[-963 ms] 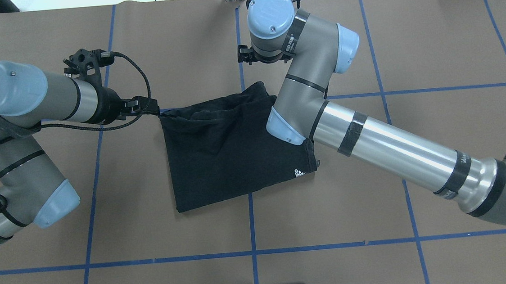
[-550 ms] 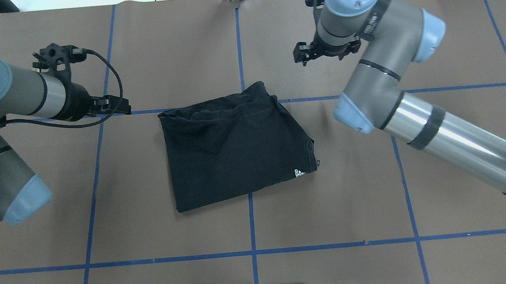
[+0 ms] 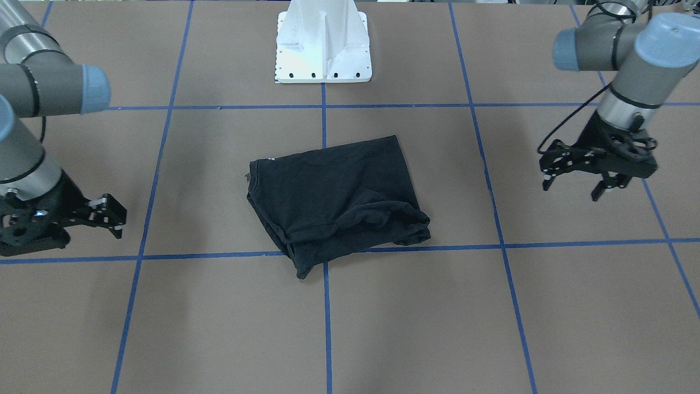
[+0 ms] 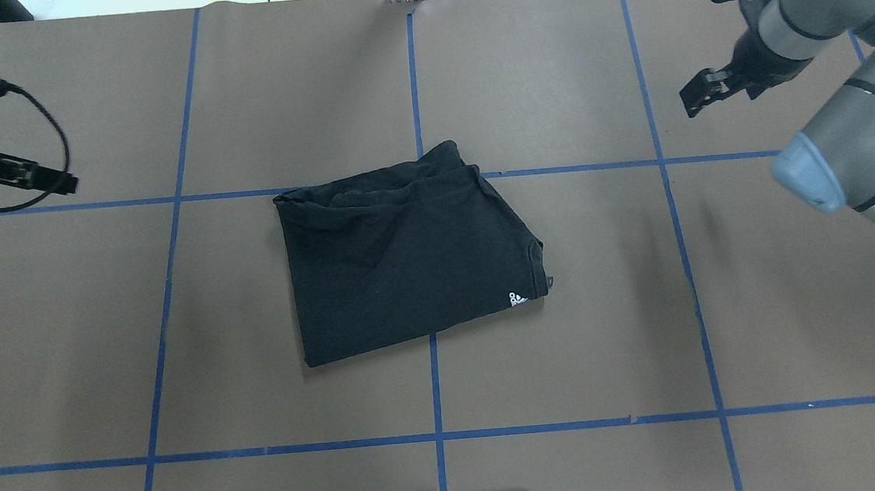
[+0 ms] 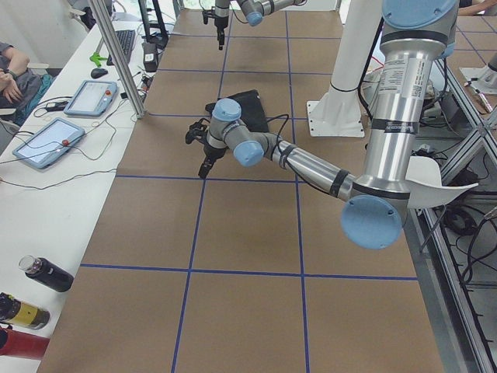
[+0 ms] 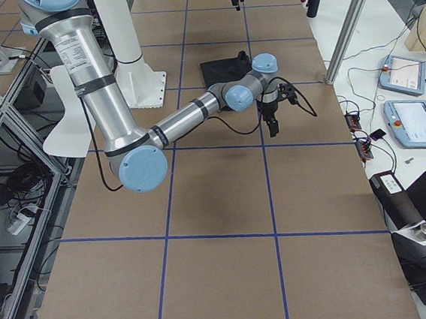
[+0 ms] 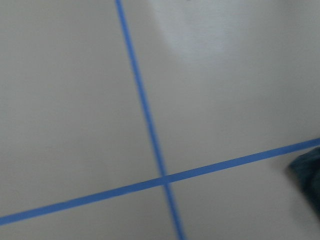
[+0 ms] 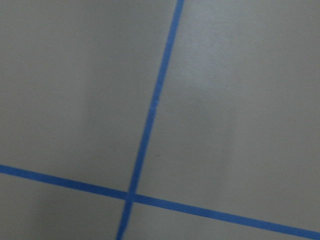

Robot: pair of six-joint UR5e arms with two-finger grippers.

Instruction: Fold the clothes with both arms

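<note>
The clothes are one black T-shirt (image 4: 407, 256), folded into a rough rectangle at the table's centre, with bunched layers along its far edge and a small white logo at the near right corner. It also shows in the front-facing view (image 3: 339, 197) and as a dark corner in the blurred left wrist view (image 7: 310, 175). My left gripper (image 3: 571, 189) hangs open and empty well to the shirt's left, seen in the overhead view (image 4: 61, 181) near the table's edge. My right gripper (image 3: 116, 216) is open and empty, far off to the shirt's right (image 4: 695, 96).
The white pedestal base (image 3: 324, 44) stands at the robot's side of the table. Blue tape lines (image 4: 436, 386) grid the brown table cover. A side bench with tablets (image 5: 46, 140) and bottles (image 5: 46, 273) runs along the operators' side, where a person's arm (image 5: 12, 78) rests.
The left gripper has left the shirt's far left corner and drawn back to the left. The right arm swung from over the shirt out to the right. The shirt has not moved.
</note>
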